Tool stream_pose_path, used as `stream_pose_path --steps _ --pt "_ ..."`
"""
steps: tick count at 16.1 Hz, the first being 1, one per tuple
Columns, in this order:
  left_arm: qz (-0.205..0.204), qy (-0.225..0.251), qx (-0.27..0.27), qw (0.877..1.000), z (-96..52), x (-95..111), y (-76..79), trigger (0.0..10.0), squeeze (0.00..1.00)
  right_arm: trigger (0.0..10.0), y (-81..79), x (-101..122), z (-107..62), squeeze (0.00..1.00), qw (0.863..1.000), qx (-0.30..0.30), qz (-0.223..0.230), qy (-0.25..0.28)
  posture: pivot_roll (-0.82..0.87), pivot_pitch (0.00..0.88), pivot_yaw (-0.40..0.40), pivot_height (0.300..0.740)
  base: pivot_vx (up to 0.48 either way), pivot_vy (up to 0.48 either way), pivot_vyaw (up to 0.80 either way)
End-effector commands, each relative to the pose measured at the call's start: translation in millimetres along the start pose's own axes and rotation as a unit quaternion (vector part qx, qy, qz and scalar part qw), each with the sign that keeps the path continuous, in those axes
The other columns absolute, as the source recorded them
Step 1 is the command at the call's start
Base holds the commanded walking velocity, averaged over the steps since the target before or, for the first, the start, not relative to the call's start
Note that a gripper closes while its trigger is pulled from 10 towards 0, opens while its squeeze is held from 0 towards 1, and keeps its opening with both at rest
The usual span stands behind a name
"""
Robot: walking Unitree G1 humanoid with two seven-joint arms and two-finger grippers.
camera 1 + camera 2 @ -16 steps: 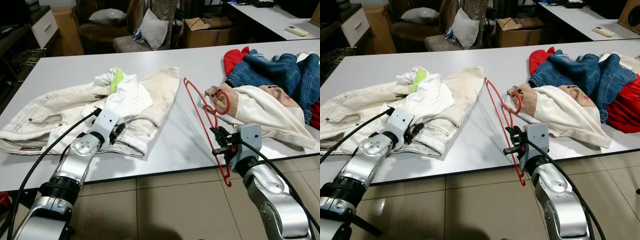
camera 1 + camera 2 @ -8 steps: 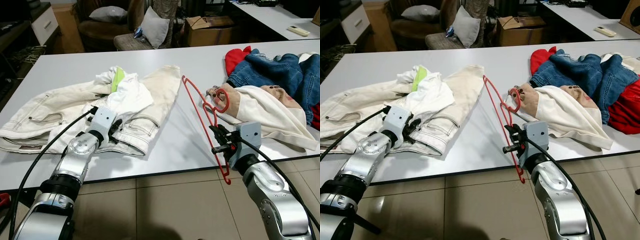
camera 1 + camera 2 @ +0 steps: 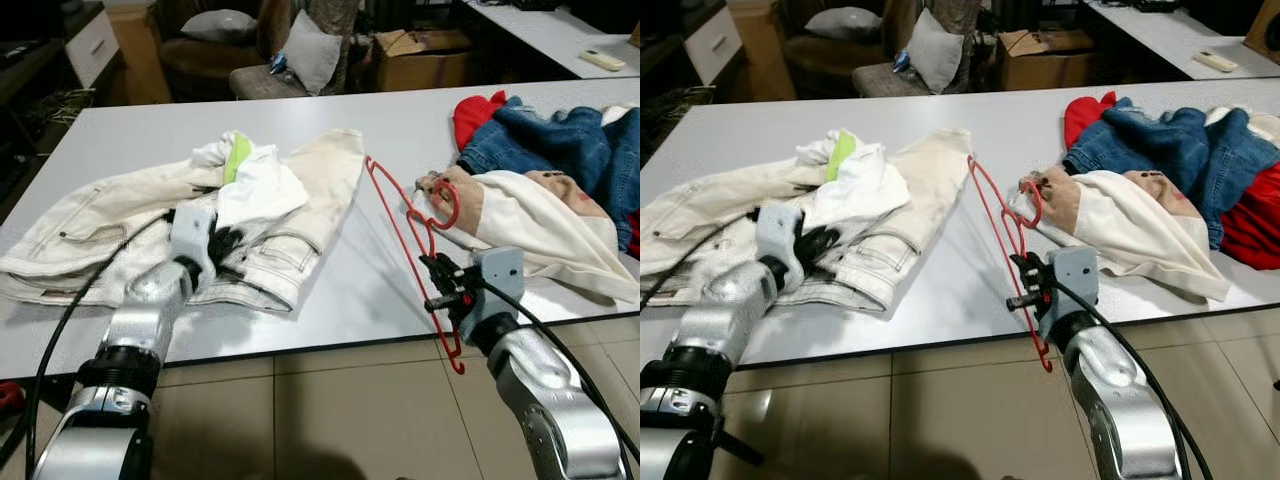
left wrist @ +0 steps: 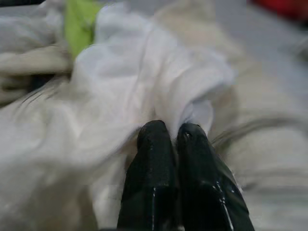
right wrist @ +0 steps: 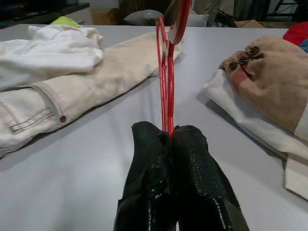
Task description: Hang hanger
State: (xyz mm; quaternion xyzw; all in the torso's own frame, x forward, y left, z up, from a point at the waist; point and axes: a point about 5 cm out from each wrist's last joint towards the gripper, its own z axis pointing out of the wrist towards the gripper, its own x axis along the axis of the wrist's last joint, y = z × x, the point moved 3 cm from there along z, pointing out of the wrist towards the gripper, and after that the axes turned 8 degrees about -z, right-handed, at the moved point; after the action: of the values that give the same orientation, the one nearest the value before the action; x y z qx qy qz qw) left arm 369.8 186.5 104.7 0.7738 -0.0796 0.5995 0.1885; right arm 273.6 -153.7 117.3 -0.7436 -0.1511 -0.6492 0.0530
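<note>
R gripper [image 3: 436,281] clenched on red hanger [image 3: 412,228], held upright above table [image 3: 360,290] front edge, approx 4 o'clock of cream jeans [image 3: 300,215]. L gripper [image 3: 226,244] fingers [image 4: 155,144] pressed together, tips in white shirt [image 3: 258,190] fabric; grasp unclear, can't tell.

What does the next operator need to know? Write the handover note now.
Right tool: shut on the red hanger, gripping its lower wire. The hanger stands on edge at the near side of the grey table, its hook by the beige-and-white garment.
Left tool: fingers pressed together in the folds of the white shirt, which lies on the cream jeans; whether it grips cloth is unclear.
Done: hanger picked up.
Left: no garment is on the hanger yet and it is not hung; no rail is visible. Jeans and red clothes are piled on the right.
</note>
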Motion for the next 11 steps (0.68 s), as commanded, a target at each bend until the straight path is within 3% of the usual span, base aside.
stream_pose_path --steps 1,3,5,7,8,9,10,11 --pt "-0.039 0.020 -0.033 0.999 1.4 18 6.6 0.0 0.00 10.0 2.6 1 -2.6 0.00 1.000 -0.007 0.003 0.000 -0.10 0.000 0.066 0.740 0.000 0.000 0.00" --pt "-0.109 0.046 -0.081 0.990 -2.3 43 15.6 0.0 0.00 10.0 2.9 1 -4.5 0.00 1.000 -0.013 0.008 0.002 -0.10 0.000 0.078 0.740 0.000 0.000 0.00" --pt "-0.238 0.086 -0.146 0.957 -8.2 78 30.4 0.0 0.00 10.0 3.9 3 -4.5 0.00 1.000 -0.019 0.015 0.010 -0.10 0.000 0.080 0.740 0.000 0.000 0.00" --pt "-0.300 0.106 -0.181 0.931 -13.4 95 35.3 0.0 0.00 10.0 3.6 4 -4.8 0.00 1.000 -0.020 0.017 0.011 -0.10 0.000 0.082 0.740 0.000 0.000 0.00" --pt "-0.324 0.105 -0.175 0.924 -13.6 93 31.9 0.0 0.00 10.0 1.9 3 -4.8 0.00 1.000 -0.018 0.019 0.011 -0.09 0.000 0.083 0.740 0.000 0.000 0.00" --pt "-0.334 0.100 -0.164 0.923 -13.2 88 29.2 0.0 0.00 10.0 1.1 3 -4.9 0.00 1.000 -0.018 0.020 0.011 -0.09 0.000 0.083 0.740 0.000 0.000 0.00" --pt "-0.312 0.046 -0.126 0.941 -14.2 63 25.8 0.0 0.00 10.0 -0.3 2 -4.7 0.00 1.000 -0.016 0.021 0.010 -0.09 0.000 0.084 0.740 0.000 0.000 0.00" --pt "-0.290 0.025 -0.110 0.950 -15.8 53 26.2 0.0 0.00 10.0 -0.1 2 -4.0 0.00 1.000 -0.016 0.021 0.010 -0.09 0.000 0.085 0.740 0.000 0.000 0.00"
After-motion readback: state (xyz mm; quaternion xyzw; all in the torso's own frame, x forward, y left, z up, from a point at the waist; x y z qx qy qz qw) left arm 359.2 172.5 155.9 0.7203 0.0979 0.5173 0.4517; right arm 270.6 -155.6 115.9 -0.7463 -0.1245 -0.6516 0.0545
